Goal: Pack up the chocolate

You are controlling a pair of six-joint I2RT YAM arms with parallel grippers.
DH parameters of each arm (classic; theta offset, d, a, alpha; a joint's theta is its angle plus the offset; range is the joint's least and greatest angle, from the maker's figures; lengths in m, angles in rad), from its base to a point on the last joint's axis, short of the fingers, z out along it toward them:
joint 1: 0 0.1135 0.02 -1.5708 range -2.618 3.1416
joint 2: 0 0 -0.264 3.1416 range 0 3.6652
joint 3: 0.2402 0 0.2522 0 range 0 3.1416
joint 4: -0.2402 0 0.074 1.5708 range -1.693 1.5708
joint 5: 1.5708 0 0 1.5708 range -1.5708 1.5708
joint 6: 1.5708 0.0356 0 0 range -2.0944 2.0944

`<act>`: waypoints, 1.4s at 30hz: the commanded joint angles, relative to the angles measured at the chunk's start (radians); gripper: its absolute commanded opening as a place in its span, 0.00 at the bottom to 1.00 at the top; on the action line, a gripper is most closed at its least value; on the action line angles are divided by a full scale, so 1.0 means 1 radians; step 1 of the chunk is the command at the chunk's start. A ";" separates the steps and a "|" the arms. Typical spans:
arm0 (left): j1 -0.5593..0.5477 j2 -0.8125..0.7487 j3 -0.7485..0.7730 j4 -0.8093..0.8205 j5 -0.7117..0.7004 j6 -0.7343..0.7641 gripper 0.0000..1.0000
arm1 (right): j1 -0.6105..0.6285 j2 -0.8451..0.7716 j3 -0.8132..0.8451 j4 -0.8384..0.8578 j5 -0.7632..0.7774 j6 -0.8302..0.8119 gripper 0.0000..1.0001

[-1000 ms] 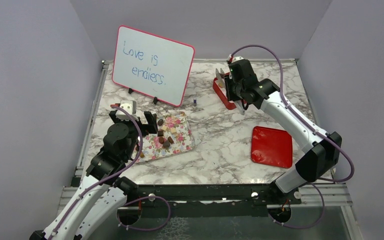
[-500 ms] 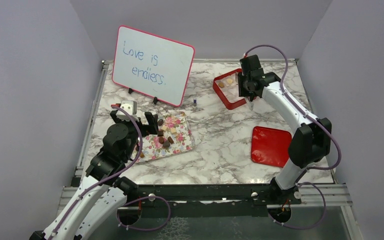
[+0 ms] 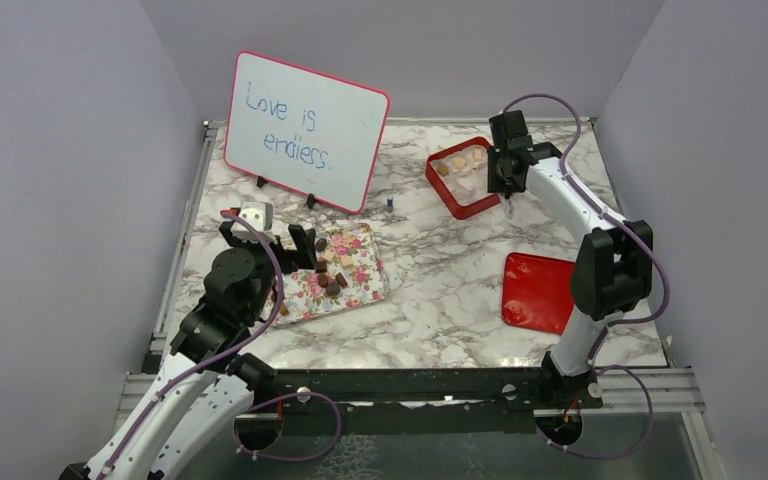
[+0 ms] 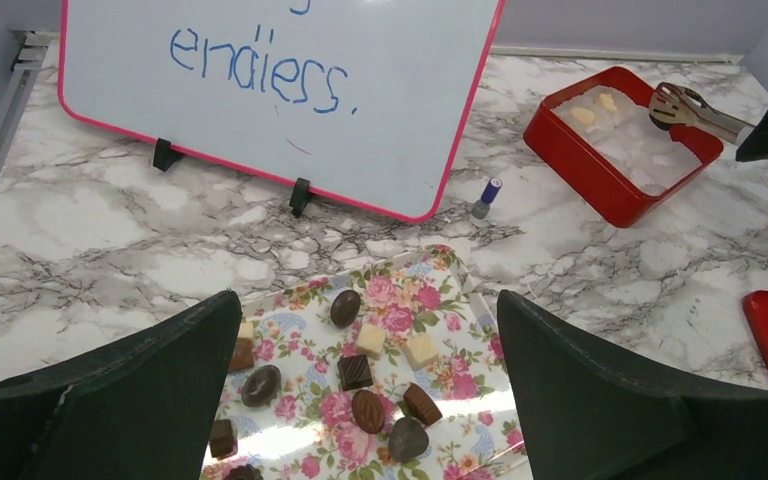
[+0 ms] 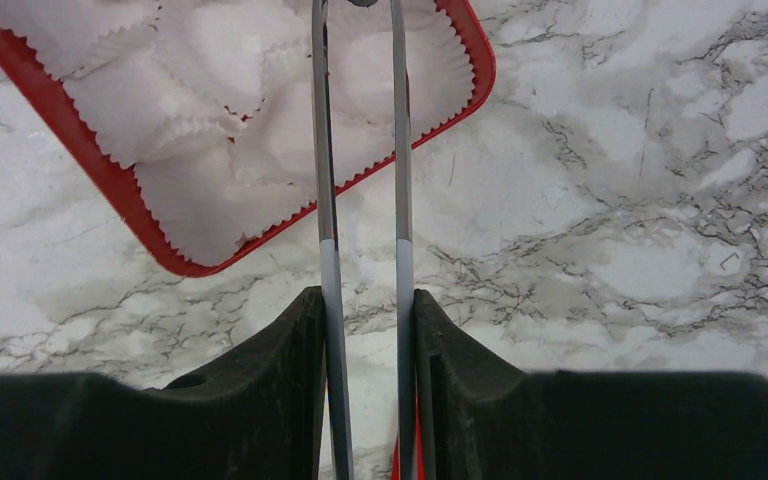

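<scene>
Right gripper [image 5: 365, 312]: black fingers clamped on the two thin arms of the metal tongs [image 5: 322, 150]. The arms run parallel over the near corner of the red box [image 5: 90, 165], and their tips are cut off at the top of the wrist view. The box is square with rounded corners and is lined with white fluted paper cups [image 5: 210, 110].

Left gripper [image 4: 365, 300]: jaws spread wide and holding nothing, poised above the floral tray [image 4: 435, 270].

Most of the chocolate [image 4: 370, 375] lies loose on that tray: small oval, round and square pieces, dark brown, reddish-brown and pale tan, some glossy. The pieces lowest in the left wrist view are cut off by the frame edge or partly behind a finger. A few pale pieces sit in the box's far cups; the exact number cannot be told.

The flat red lid [image 3: 540, 290] lies on the marble-patterned table [image 3: 440, 270], partly hidden behind the right arm. A pink-rimmed whiteboard [image 3: 305, 130] stands at the rear.
</scene>
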 commanded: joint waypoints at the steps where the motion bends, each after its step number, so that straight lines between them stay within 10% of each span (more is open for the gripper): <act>1: -0.003 -0.020 0.000 0.018 0.005 0.001 0.99 | -0.011 0.041 0.051 0.077 0.037 -0.018 0.29; 42: -0.003 -0.040 -0.004 0.021 0.001 0.007 0.99 | -0.024 -0.080 0.051 -0.019 -0.041 -0.038 0.41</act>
